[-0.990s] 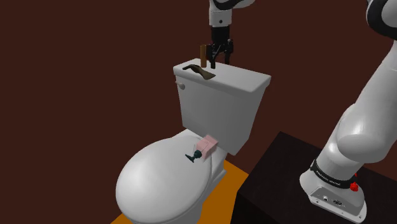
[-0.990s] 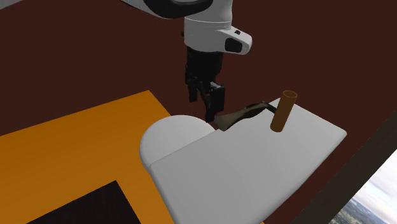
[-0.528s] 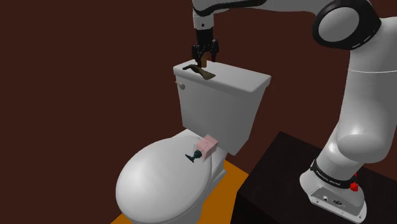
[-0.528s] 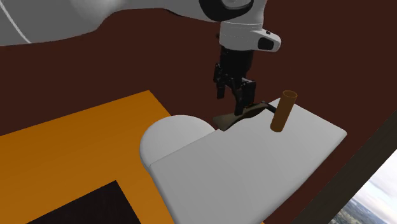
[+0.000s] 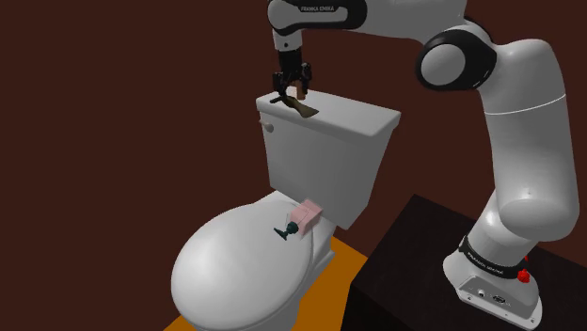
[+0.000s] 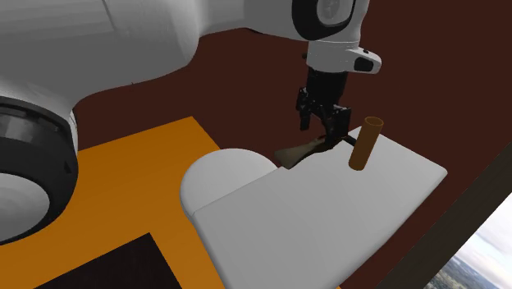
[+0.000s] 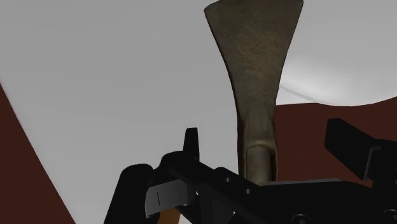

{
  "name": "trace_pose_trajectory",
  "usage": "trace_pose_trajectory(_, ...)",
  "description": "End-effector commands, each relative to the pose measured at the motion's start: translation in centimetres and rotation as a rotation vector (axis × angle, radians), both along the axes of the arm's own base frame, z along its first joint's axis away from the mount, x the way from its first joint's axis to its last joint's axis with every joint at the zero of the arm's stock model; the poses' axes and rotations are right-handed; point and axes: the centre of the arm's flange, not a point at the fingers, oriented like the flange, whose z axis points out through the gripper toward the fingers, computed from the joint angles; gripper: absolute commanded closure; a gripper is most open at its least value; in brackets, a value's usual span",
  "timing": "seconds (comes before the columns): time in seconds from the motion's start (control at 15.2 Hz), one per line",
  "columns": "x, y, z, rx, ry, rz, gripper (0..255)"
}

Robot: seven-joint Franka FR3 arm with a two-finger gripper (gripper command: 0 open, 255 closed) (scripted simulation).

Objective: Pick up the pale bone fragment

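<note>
My pincer (image 5: 292,91) hangs just over the toilet tank lid (image 5: 362,118), fingers spread, nothing pinched. The bone fragment (image 5: 298,107) lies flat on that lid, toward the shoulder view's left end, right under me. It's drawn dull brown-tan. In the wrist view it runs lengthwise btwn my fingers (image 7: 191,145), narrow end nearest me and flared end farthest, w/ a gap on both sides, so no contact. In the 2nd exterior view a brown cylinder (image 6: 364,144) stands on the lid just beside me. A pink box (image 5: 306,215) sits at the back of the closed toilet seat (image 5: 235,273), well apart.
</note>
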Motion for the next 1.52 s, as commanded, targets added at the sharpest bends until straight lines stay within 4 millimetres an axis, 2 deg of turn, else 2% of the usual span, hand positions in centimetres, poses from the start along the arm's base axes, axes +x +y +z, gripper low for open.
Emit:
trace_pose_trajectory(0.0,0.0,0.0,-1.0,0.0,-0.001,0.0,0)
trace_pose_trajectory(0.13,0.0,0.0,-2.4,0.0,-0.001,0.0,0)
trace_pose_trajectory(0.26,0.0,0.0,-2.4,0.0,-0.001,0.0,0)
trace_pose_trajectory(0.33,0.1,0.0,-2.4,0.0,-0.001,0.0,255)
trace_pose_trajectory(0.92,0.0,0.0,-2.4,0.0,-0.001,0.0,255)
trace_pose_trajectory(1.45,0.0,0.0,1.9,0.0,-0.001,0.0,255)
